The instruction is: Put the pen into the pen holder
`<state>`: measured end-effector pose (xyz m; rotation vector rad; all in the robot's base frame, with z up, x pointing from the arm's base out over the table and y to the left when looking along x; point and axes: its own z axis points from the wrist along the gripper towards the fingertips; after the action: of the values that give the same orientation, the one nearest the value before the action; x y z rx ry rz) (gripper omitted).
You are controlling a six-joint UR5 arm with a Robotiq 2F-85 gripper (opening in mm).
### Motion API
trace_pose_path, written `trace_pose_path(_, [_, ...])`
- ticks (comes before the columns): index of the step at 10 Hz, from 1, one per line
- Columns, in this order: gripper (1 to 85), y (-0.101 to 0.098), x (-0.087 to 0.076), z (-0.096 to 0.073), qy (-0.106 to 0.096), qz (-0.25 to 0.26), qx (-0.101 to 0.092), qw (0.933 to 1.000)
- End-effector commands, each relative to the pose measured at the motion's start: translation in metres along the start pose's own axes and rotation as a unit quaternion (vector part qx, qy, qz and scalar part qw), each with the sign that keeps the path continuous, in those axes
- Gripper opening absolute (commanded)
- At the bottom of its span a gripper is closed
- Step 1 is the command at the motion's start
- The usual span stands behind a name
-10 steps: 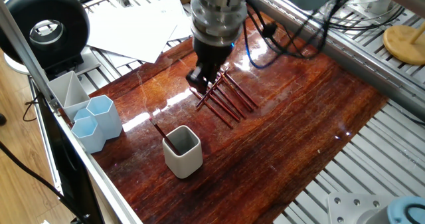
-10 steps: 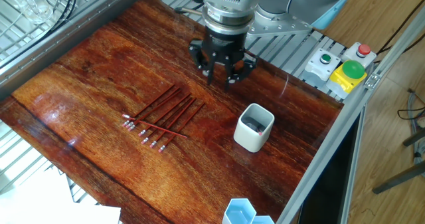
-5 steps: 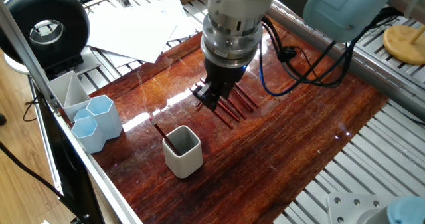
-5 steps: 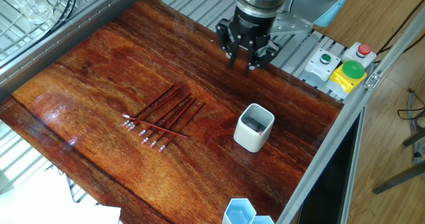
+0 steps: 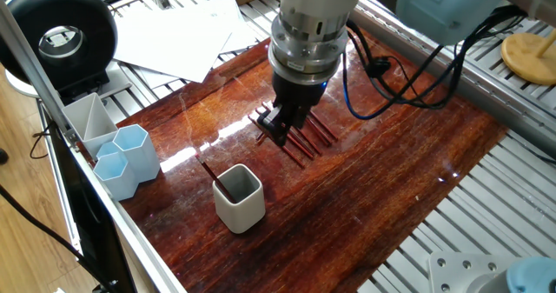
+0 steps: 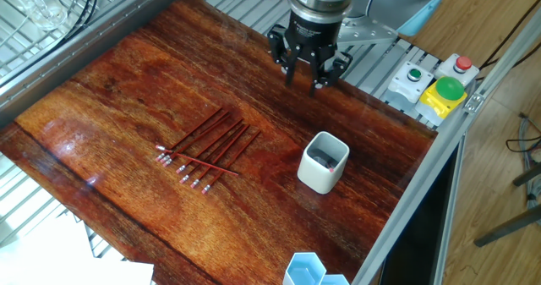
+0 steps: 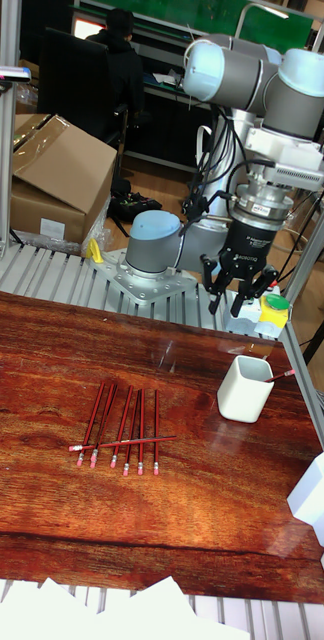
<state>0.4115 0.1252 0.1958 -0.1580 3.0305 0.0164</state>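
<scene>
One pen [image 7: 282, 376] already leans out of the off-white, thick-walled pen holder [image 7: 244, 389]; gripper [image 6: 308, 65] hangs spread and empty.

The pen holder [image 6: 324, 161], an off-white rounded-square cup with a dark inside, stands upright on the red-brown wooden table [image 6: 127, 73]. Up and slightly left of the pen holder, well apart from it, the end effector [image 6: 308, 71] hangs above the table's far edge, fingers pointing down and nothing seen between them. Left of the pen holder lies a row of red pens [image 6: 209, 145], one lying crosswise over the others. Right of and above the pen holder sits a button box [image 6: 433, 84].
</scene>
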Motion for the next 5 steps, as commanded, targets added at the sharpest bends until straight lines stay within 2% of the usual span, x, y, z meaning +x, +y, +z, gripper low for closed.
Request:
trace_pose_path(1, [43.0,-0.008,0.007,-0.001,0.014,0.074,0.012,0.9971])
trace_pose_path(3, [42.7,-0.005,0.003,-0.001,0.007,0.088,0.006,0.9961])
trace_pose_path(4, [37.3,-0.005,0.002,-0.001,0.004,0.072,0.007,0.9973])
trace_pose_path(5, [39.7,-0.017,-0.013,0.000,-0.009,0.071,0.010,0.9974])
